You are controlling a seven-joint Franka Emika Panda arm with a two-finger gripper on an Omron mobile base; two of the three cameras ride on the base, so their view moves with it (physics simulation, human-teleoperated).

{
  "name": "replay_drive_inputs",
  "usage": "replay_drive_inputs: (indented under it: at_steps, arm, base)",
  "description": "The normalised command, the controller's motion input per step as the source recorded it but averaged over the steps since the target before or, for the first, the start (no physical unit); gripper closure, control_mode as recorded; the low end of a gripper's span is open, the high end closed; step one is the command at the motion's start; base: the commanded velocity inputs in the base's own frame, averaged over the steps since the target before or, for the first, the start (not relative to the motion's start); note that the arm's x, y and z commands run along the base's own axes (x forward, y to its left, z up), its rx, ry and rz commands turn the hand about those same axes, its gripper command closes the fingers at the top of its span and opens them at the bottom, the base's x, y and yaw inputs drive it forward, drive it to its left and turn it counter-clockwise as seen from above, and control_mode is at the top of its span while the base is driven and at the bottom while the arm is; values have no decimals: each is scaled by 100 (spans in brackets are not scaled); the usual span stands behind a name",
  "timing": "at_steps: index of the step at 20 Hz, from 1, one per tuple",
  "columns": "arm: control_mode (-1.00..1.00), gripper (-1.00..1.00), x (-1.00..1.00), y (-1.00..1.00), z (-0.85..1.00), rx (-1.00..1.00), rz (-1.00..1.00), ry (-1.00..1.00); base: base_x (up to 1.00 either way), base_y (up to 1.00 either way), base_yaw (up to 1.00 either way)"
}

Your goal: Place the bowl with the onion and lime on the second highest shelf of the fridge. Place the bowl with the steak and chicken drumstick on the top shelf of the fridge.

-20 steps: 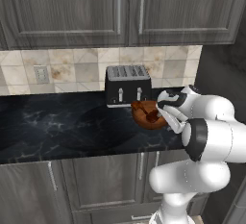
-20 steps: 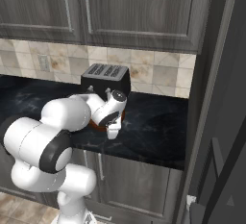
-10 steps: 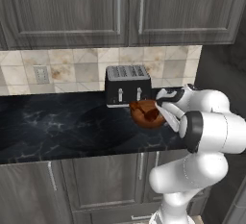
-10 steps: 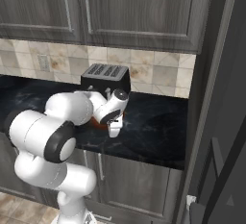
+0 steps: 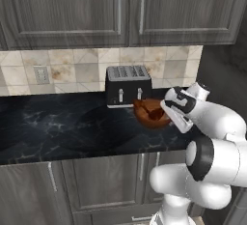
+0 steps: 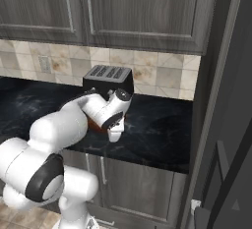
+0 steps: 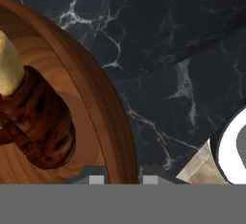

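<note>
Reddish-brown, deep and round: the wooden bowl (image 5: 152, 113) in the left base view, raised above the black marble counter (image 5: 58, 127), just in front of the black four-slot toaster (image 5: 128, 85) and at about four o'clock from it. Dark meat inside, the steak (image 5: 157, 115) hardly separable from the wood. Held at its three o'clock rim by the white two-finger gripper (image 5: 170, 115) of the arm coming up from five o'clock. Beige tiled backsplash (image 5: 77, 67) with a wall socket (image 5: 42, 75) at nine o'clock, dark grey wall cabinets (image 5: 120, 9) at twelve.

From the right base view, same bowl (image 6: 94, 124) mostly hidden behind the white wrist, only a brown sliver visible at seven o'clock from the toaster (image 6: 108, 79). Gripper (image 6: 112, 133) pointing down over the counter (image 6: 157, 129); finger gap not readable here. Tall dark panel, probably the fridge side (image 6: 221, 105), at three o'clock.

In the hand view, curved bowl wall (image 7: 91, 98) sweeping from ten o'clock down to six, seated between the two dark fingertips (image 7: 97, 179) at the bottom edge, so jaws closed narrowly on the rim. Brown chicken drumstick (image 7: 36, 117) with its pale bone end toward ten o'clock, lying inside. Marble counter (image 7: 182, 50) beyond, from twelve to three o'clock.
</note>
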Motion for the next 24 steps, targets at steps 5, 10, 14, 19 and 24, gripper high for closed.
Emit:
replay_drive_inputs:
  at_steps: [5,10,14,19,24]
  arm:
    - [-100,100,-95,25,99,0,0,-2]
    - [-100,100,-81,34,90,-1,0,0]
    - [-100,100,-64,34,41,-9,-3,-1]
    - [100,100,-53,6,4,-4,-1,-6]
    - [100,100,0,0,0,0,0,0]
  base:
    - [0,0,0]
    - [0,0,0]
    - [0,0,0]
    - [-40,0,0]
    - [-100,-9,-3]
